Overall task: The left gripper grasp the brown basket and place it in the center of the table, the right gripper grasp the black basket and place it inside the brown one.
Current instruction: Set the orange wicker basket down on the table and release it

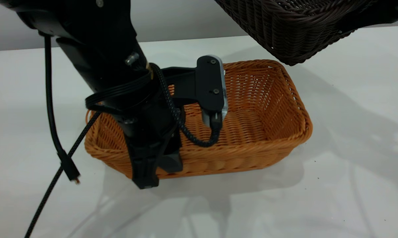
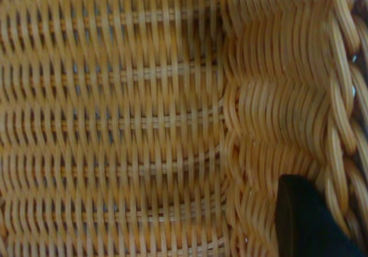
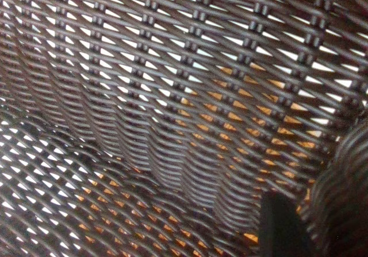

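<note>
Clamped over the near long rim of the brown basket, left gripper, 1 finger inside. Open white table on all sides. Beyond, aloft, black basket tilted in the right gripper, a finger inside its wall.

The left gripper grips the brown basket's near wall on the table; the black basket hangs tilted above.

Robot lab: bare white table, cabled arm.
</note>
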Controlling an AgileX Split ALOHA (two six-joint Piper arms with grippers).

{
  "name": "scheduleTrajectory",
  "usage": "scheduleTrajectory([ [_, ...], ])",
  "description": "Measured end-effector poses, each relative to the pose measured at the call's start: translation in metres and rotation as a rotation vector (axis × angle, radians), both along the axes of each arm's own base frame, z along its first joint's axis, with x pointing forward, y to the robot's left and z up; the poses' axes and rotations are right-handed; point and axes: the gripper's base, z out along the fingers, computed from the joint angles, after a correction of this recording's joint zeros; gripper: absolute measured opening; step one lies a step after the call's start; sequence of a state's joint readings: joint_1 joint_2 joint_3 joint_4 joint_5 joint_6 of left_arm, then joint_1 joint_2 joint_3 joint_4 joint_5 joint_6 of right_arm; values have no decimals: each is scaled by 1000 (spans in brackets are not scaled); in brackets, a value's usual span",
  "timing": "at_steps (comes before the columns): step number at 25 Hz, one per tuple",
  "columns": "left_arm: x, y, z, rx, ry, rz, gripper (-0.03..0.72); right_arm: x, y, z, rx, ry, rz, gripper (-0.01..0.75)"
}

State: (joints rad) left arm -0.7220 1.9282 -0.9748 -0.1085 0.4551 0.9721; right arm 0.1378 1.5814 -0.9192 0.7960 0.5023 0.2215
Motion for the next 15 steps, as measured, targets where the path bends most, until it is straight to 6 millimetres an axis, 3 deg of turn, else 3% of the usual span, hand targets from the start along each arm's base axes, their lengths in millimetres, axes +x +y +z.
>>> scheduleTrajectory([
  [10,0,1,0,3,9,12,130,0,0,0,0,1,1,246],
  [12,-1,0,0,1,19,24,179,0,0,0,0,0,2,246],
  [15,-2,1,0,2,22,29,314,0,0,0,-1,-1,3,246],
])
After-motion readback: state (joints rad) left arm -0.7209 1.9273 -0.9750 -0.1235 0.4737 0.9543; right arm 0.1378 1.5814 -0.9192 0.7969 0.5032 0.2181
